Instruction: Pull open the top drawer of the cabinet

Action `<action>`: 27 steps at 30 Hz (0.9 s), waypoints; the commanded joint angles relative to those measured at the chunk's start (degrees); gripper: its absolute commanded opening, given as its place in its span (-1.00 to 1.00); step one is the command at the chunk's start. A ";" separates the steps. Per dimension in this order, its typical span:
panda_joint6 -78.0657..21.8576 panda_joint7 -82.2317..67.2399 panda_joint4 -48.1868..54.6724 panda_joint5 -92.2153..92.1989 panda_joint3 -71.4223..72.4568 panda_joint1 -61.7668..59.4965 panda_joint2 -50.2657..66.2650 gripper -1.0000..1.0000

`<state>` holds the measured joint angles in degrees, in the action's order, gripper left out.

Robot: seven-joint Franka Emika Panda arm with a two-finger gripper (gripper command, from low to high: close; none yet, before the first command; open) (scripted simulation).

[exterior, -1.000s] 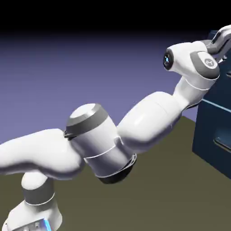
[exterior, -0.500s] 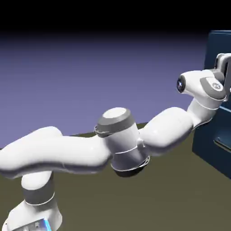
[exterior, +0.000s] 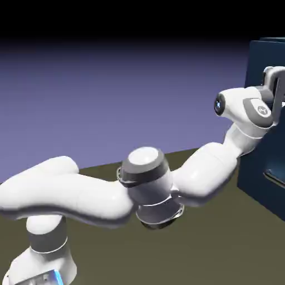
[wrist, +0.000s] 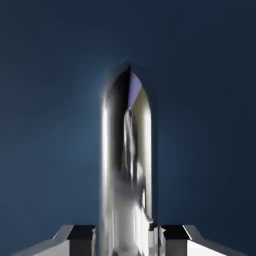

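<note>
The cabinet (exterior: 260, 186) stands dark blue at the exterior view's right edge. Its top drawer (exterior: 258, 61) juts a little toward the arm, past the body below. My arm's wrist (exterior: 248, 109) presses up to the drawer's front, and the fingers run out of that picture. In the hand view the drawer's silver bar handle (wrist: 127, 165) fills the middle against the flat blue front (wrist: 50, 100). My gripper (wrist: 127, 236) is shut on the handle, with one grey fingertip (wrist: 82, 234) on each side of the bar.
A lower drawer front with its own bar handle (exterior: 274, 177) shows beneath my wrist. The olive table top (exterior: 211, 245) stretches between the robot's base (exterior: 42, 261) and the cabinet's foot.
The gripper has closed on the handle. The hand came down from the cabinet's top edge to the drawer front, then drew back leftward, and the top drawer's edge has shifted left with it.
</note>
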<state>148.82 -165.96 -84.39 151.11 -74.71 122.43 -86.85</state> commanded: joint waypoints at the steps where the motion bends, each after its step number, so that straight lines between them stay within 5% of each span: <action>1: -0.93 0.03 -2.08 0.24 0.46 -1.17 -0.53 -1.00; 23: -14.11 6.81 -46.95 -2.30 6.27 -32.84 -4.39 -1.00; 24: -14.11 6.81 -46.95 -2.30 6.27 -32.84 -4.39 1.00; 27: -14.71 7.03 -51.10 -3.52 7.28 -36.45 -5.02 1.00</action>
<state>134.11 -158.94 -135.49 147.59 -67.44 85.99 -91.86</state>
